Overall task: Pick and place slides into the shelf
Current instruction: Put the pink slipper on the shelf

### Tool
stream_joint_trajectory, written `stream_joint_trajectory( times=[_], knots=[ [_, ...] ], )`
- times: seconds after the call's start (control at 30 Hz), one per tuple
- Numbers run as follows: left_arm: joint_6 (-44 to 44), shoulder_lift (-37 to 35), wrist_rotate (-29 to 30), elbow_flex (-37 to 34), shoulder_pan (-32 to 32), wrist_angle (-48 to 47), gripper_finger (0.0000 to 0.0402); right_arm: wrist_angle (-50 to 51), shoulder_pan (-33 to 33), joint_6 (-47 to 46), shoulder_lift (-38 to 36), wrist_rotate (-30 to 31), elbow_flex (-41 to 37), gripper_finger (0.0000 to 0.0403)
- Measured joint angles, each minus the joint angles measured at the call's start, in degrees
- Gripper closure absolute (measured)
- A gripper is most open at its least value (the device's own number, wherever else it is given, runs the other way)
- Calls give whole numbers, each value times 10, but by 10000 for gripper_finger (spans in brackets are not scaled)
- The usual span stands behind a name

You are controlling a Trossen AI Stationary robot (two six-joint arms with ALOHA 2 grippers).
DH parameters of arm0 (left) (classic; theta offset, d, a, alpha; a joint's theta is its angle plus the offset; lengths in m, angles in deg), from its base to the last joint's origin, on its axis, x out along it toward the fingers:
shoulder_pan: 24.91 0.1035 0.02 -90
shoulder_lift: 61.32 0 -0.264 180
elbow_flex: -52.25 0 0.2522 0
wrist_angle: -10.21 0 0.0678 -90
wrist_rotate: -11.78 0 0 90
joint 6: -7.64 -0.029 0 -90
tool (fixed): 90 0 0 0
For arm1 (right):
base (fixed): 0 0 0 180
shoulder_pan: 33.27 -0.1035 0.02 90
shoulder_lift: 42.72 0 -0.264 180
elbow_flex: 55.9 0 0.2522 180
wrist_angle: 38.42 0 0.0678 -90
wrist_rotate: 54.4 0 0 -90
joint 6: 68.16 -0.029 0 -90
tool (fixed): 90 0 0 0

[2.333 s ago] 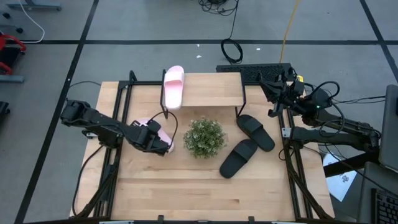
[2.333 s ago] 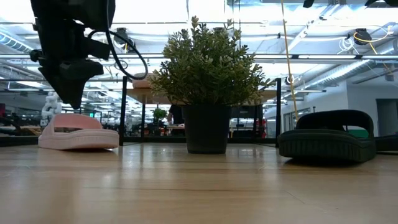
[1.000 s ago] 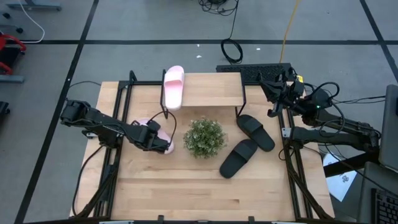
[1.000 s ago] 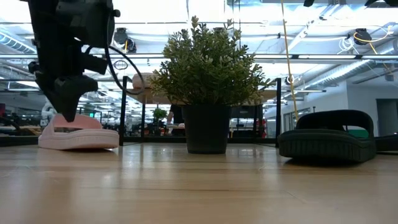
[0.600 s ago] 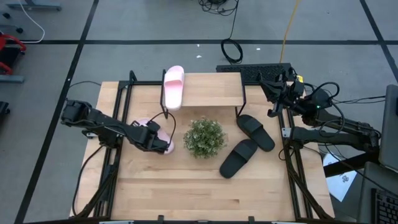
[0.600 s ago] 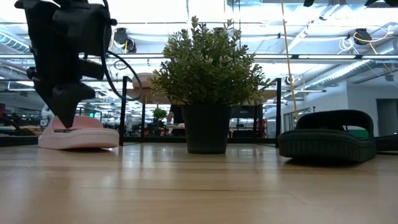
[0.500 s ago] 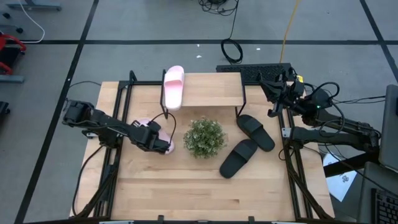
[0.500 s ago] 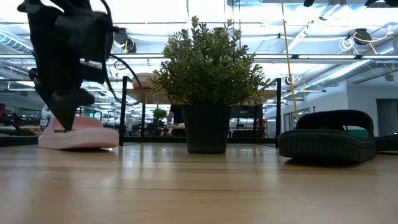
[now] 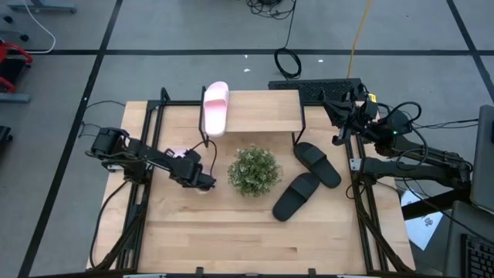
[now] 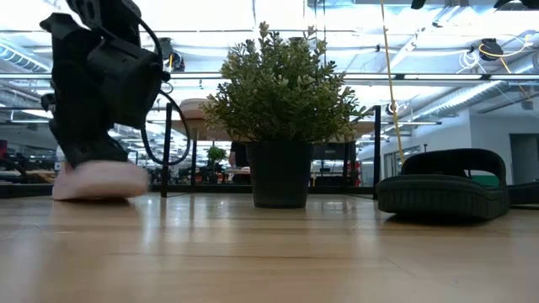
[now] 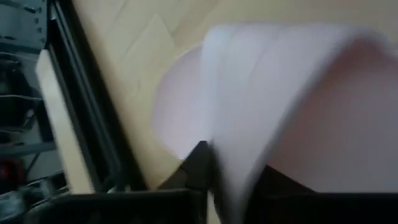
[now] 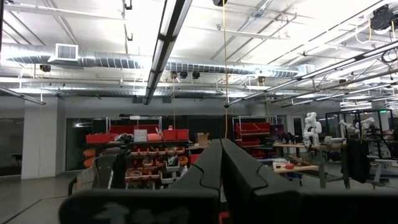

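Clamping onto the light pink wide-strap slide (image 10: pixel 99 179) at the table's left, the left gripper (image 9: pixel 199 181) must next lift it to the far wooden-topped shelf (image 9: pixel 262 112), while the right gripper (image 9: pixel 337 114) waits pinched shut at far right.

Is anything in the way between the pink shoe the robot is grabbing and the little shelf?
Nothing visible blocks it. The left gripper is down on the pink slide, and bare table lies between there and the shelf. The potted plant stands off to the side, and the other pink slide already lies on the shelf.
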Motion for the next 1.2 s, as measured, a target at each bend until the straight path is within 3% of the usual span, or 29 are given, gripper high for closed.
stream_joint_trajectory(
  times=[0.07,0.37,0.77,0.9,1.03,1.13,1.2],
  knots=[
    [-17,0,-8,21,-4,-22,390,0,0,0,0,0,0,403],
    [-31,-5,13,172,-39,-209,398,1,0,0,0,0,0,403],
    [-61,-96,35,344,-109,-208,401,6,0,-16,0,0,0,403],
    [-89,-100,116,422,-116,-203,401,7,0,-16,0,0,0,403],
    [-175,-90,261,510,-97,-199,401,5,0,-16,0,0,0,403],
    [-271,-79,342,569,-55,-164,401,2,0,-16,0,0,0,403],
    [-378,-70,345,600,-9,-76,401,1,0,-21,0,0,0,403]
  ],
)
